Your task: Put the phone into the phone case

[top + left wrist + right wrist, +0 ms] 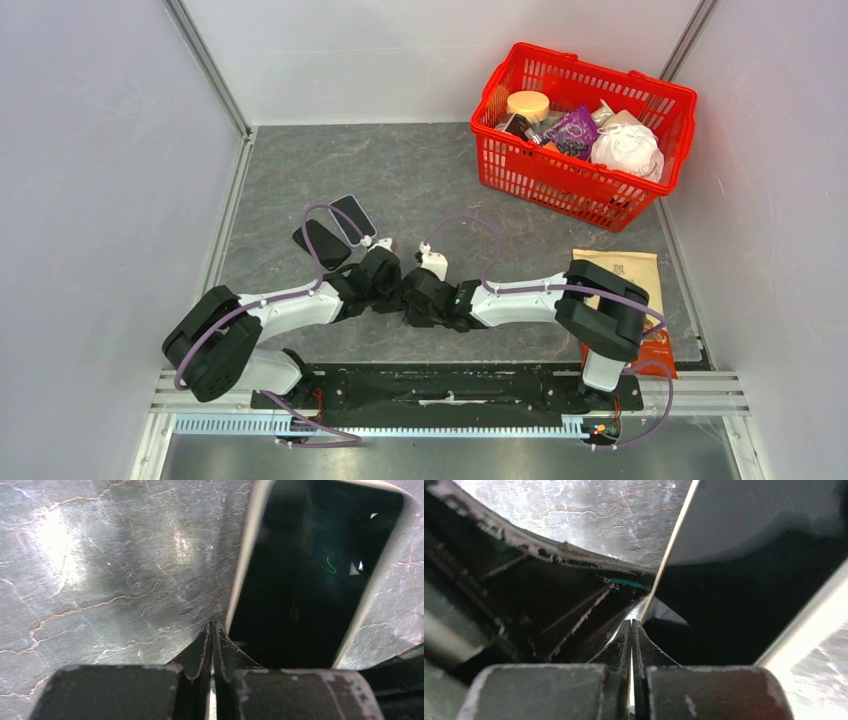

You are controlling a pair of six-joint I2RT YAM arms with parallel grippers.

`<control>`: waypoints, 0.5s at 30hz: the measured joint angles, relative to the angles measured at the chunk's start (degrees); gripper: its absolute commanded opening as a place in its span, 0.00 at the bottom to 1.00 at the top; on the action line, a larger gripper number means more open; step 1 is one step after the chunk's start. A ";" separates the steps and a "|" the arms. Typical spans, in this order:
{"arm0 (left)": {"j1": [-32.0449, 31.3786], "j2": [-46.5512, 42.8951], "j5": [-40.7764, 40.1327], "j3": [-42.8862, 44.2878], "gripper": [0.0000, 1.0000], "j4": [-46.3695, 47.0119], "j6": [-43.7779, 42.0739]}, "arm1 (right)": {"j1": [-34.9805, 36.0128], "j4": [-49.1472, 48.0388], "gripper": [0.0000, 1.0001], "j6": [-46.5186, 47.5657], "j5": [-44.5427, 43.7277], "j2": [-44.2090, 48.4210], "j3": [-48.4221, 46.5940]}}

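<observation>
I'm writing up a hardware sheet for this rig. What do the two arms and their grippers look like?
The left arm and right arm have white link shells between bulky black joint housings, each trailed by a looping purple cable. The left gripper and right gripper have black, tapering fingers with scuffed, whitish edges.

Phone (352,217) on phone case (321,243)

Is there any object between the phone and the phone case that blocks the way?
Nothing visible does. The phone lies directly on the phone case on the table, with no object between them.
</observation>
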State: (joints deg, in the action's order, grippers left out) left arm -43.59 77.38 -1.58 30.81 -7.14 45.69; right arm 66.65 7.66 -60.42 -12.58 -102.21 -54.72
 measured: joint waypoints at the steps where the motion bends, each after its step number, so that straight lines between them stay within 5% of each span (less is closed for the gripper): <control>1: 0.00 0.00 -0.02 0.02 0.07 0.09 0.07 | 0.28 -2.12 0.00 -0.37 0.33 -0.39 0.61; 6: -0.11 0.11 -0.35 0.20 0.08 -0.02 0.35 | -0.07 -5.90 0.03 -2.21 2.82 -0.48 2.12; 15: -0.42 0.09 -1.36 3.04 0.18 -2.47 0.46 | -3.41 10.08 0.29 4.35 4.70 5.57 0.26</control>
State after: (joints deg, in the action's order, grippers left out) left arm -44.01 77.47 -2.94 33.85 -9.61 46.15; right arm 63.24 17.74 -56.07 -7.88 -96.64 -54.46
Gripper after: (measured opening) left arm 0.122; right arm 0.180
